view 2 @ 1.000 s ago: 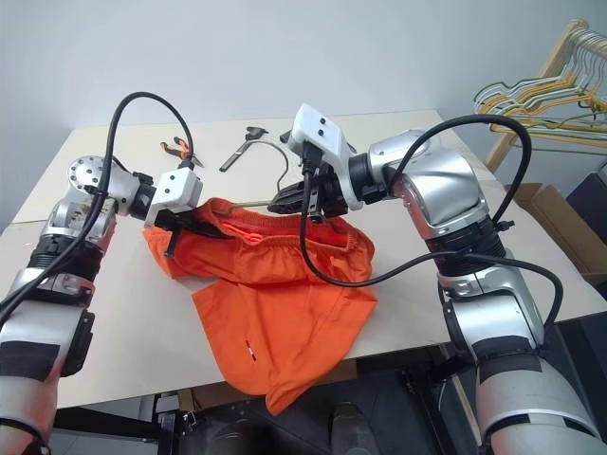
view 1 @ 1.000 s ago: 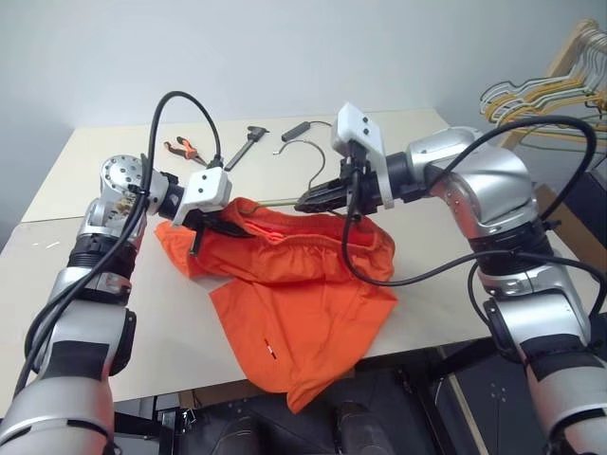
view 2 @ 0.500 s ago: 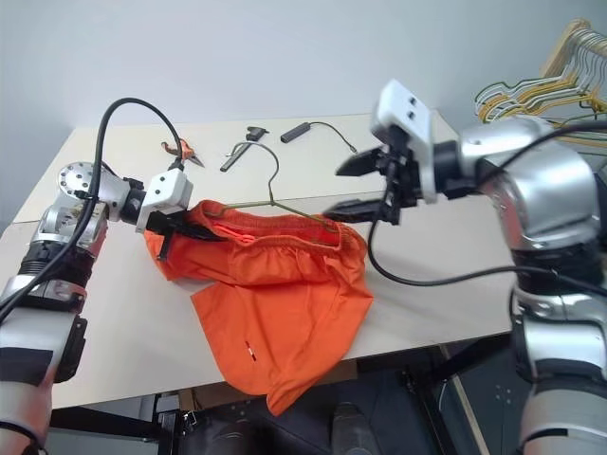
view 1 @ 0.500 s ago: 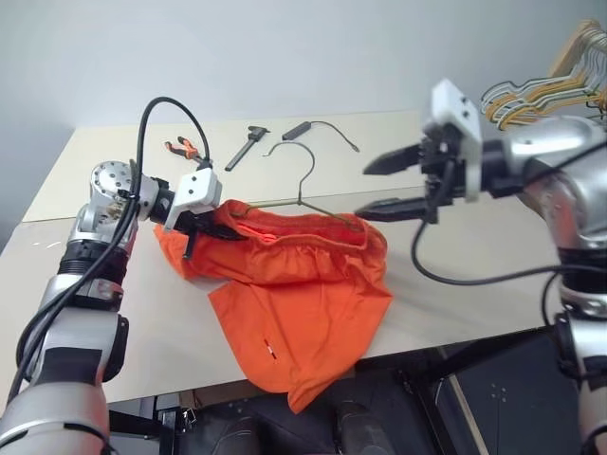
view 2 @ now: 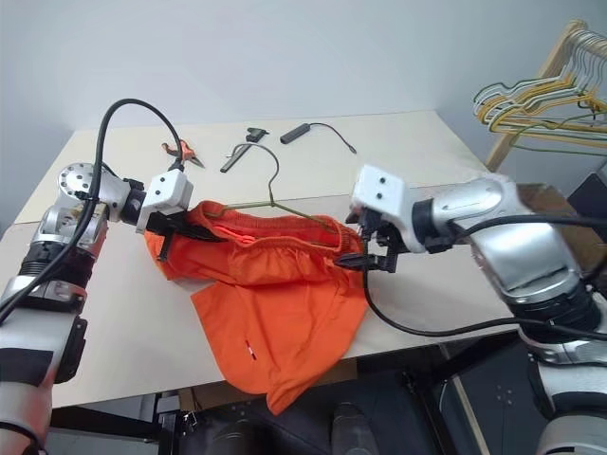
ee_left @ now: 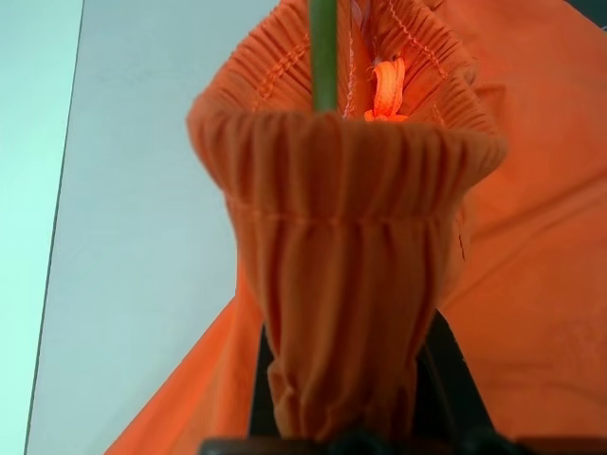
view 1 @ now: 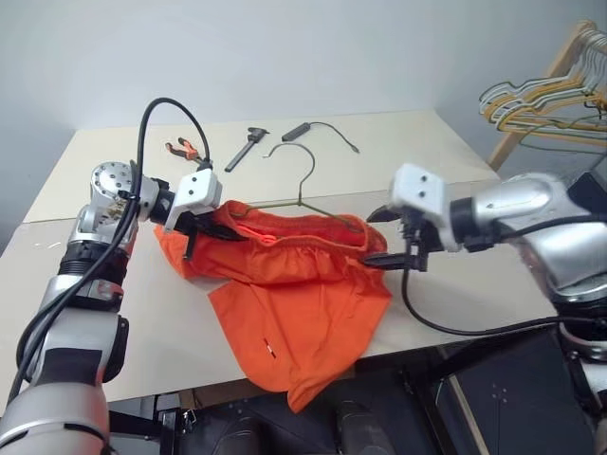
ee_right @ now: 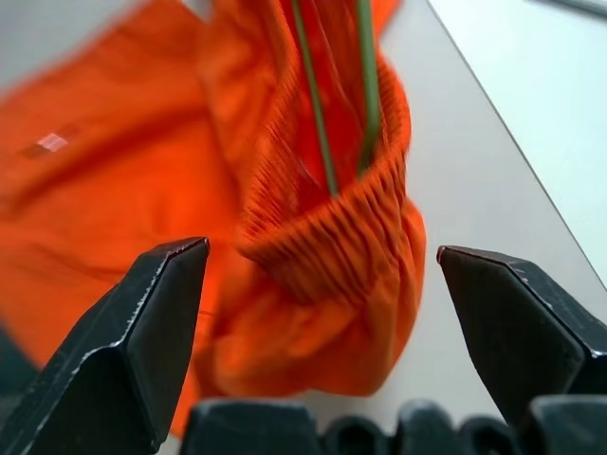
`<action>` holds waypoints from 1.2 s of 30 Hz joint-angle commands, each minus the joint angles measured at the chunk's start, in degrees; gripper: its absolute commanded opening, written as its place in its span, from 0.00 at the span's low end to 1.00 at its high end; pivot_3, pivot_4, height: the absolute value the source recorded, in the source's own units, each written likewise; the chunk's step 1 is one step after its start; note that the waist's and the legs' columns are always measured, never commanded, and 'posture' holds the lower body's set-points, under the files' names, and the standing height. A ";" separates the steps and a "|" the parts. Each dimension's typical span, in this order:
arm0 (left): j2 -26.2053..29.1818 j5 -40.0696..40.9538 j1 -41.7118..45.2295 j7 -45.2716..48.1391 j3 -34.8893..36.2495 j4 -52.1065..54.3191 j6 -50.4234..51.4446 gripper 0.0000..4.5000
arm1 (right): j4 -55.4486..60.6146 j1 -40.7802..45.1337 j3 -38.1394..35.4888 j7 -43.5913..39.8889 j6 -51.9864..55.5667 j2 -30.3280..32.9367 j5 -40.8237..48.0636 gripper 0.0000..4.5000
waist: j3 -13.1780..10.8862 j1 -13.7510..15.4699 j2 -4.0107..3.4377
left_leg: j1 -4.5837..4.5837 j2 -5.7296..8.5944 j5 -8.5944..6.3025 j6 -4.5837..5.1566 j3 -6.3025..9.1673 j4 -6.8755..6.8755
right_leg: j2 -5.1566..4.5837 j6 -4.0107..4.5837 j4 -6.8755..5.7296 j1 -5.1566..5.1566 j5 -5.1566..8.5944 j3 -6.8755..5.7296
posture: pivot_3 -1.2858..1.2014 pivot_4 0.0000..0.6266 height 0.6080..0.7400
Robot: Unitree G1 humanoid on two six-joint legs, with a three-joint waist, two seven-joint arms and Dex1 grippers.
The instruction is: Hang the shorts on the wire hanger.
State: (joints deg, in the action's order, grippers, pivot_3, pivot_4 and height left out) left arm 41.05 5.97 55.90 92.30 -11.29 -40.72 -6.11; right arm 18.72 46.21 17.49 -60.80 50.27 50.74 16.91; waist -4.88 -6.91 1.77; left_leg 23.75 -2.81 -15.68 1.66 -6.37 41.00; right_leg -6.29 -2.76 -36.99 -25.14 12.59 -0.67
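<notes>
wire hanger (view 1: 302, 185) | lower bar hidden inside shorts (view 1: 294, 284) waistband

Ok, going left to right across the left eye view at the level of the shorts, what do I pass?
Left gripper shut on the waistband → orange shorts with the wire hanger threaded inside → right gripper, jaws open at the other waistband end → bundle of hangers.

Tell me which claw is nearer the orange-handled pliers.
Left. The left claw, shut on the shorts, sits just in front of the pliers; the open right claw is across the table at the waistband's other end.
</notes>
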 commanded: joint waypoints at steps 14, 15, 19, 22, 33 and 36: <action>1.42 2.27 0.46 0.20 -0.13 3.39 -0.09 0.00 | -19.23 9.29 8.83 -5.89 -11.97 -8.23 -9.85 0.57 | 0.01 -0.11 -0.01 | 0.00 0.01 0.01 -0.01 0.02 -0.01 | 0.00 0.00 -0.06 0.02 0.00 -0.02 | 0.48 0.05 1.00; 1.59 2.57 0.24 0.20 -0.34 3.83 0.03 0.00 | -20.19 9.62 9.03 -6.94 -12.51 -8.41 -9.83 0.47 | 0.01 -0.06 -0.01 | 0.00 0.01 0.01 -0.01 0.03 -0.01 | 0.00 -0.01 -0.06 0.03 0.00 -0.03 | 0.48 0.05 1.00; 2.13 3.27 -0.40 0.20 -1.06 5.10 0.10 0.00 | -23.15 10.91 8.66 -10.91 -14.00 -9.62 -9.25 0.19 | 0.01 -0.19 -0.02 | 0.02 0.01 0.03 -0.05 0.03 -0.02 | 0.01 -0.01 -0.08 0.02 -0.01 -0.03 | 0.48 0.05 1.00; 2.47 3.59 -0.75 0.20 -1.56 5.58 -0.12 0.00 | -24.27 11.70 8.03 -13.43 -14.27 -10.17 -8.53 0.01 | 0.02 -0.25 -0.03 | 0.02 0.01 0.04 -0.06 0.03 -0.01 | 0.01 -0.01 -0.08 0.02 -0.01 -0.03 | 0.48 0.04 1.00; 2.45 6.95 -1.93 0.20 -0.99 8.35 0.93 0.31 | -22.09 9.91 3.85 -17.75 -7.48 -9.69 -3.59 0.00 | 0.04 -0.08 -0.04 | 0.02 0.00 0.06 -0.09 0.03 0.00 | 0.00 -0.01 -0.09 0.02 -0.01 -0.04 | 0.47 0.05 1.00; 1.63 7.67 -1.58 -0.65 1.87 8.42 1.90 0.52 | -18.68 6.59 1.43 -17.34 -3.35 -8.01 -1.25 0.00 | 0.04 0.03 -0.03 | 0.02 0.00 0.05 -0.09 0.03 0.00 | 0.00 -0.01 -0.09 0.02 -0.01 -0.04 | 0.47 0.06 1.00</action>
State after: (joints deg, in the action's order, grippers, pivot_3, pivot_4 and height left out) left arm 43.06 11.72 53.55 92.11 -11.76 -34.23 -4.82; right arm -3.24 53.21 22.68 -78.20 44.52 41.69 12.85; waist -4.84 -6.88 1.74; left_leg 23.78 -2.81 -15.63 1.57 -6.32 40.99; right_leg -6.29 -2.77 -37.07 -25.11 12.59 -0.73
